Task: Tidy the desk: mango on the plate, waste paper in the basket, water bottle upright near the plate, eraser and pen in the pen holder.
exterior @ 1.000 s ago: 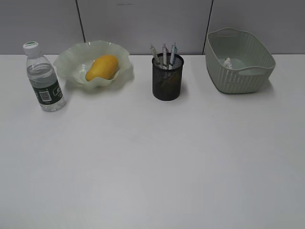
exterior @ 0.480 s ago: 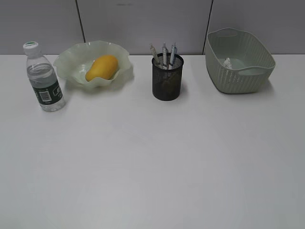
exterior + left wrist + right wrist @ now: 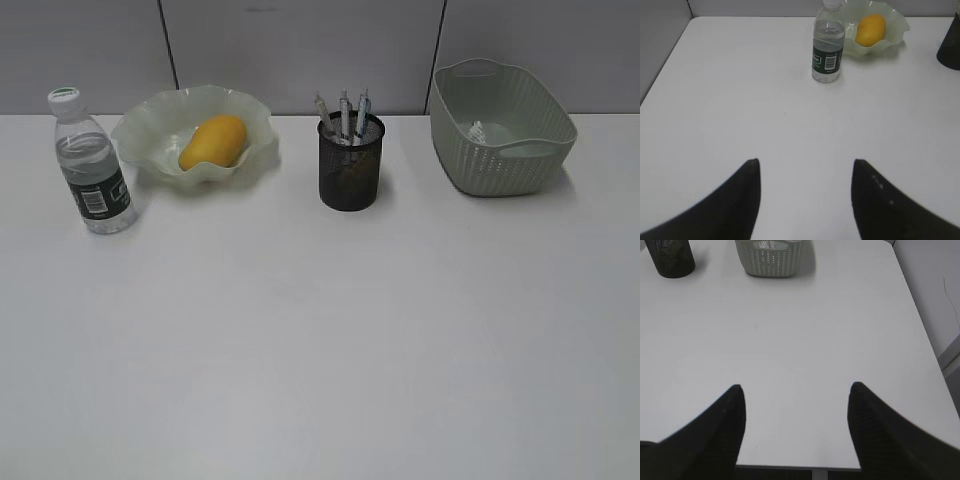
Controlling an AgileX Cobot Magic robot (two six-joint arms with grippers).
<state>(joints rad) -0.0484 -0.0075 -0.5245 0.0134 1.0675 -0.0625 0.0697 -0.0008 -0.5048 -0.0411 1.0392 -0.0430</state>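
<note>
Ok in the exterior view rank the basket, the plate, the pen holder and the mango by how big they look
1 and 2. The plate and the basket: too alike to rank; the plate spreads wider, the basket stands taller.
3. The pen holder.
4. The mango.
All stand along the desk's far edge, so nearness hardly skews this.

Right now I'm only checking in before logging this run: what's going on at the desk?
Nothing is being handled. Both grippers, left and right, are open and empty over bare desk. The mango lies in the plate, the water bottle stands upright beside it, pens stick out of the pen holder, and the waste paper is in the basket. The desk looks tidied.
</note>
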